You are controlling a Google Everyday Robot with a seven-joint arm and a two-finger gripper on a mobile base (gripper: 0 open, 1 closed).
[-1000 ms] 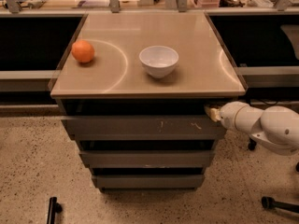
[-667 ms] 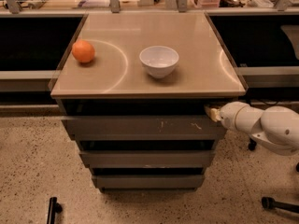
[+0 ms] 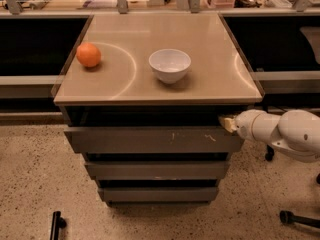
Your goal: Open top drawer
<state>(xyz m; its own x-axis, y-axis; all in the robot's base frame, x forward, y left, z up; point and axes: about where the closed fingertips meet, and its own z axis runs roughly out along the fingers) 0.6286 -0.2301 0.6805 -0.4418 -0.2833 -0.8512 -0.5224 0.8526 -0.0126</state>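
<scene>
surface: beige tabletop (image 3: 215, 59); orange (image 3: 88, 54) at left, white bowl (image 3: 170, 65) near centre.
room: speckled floor (image 3: 30, 174).
top drawer (image 3: 150, 140): just under the tabletop's front edge.
gripper (image 3: 228, 123): at the drawer's upper right corner; grip cannot be told.

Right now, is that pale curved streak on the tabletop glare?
Camera view: likely glare, arcing on the glossy tabletop between orange and bowl; dark shadow fills the gap above the top drawer, where the gripper sits at the right end.
</scene>
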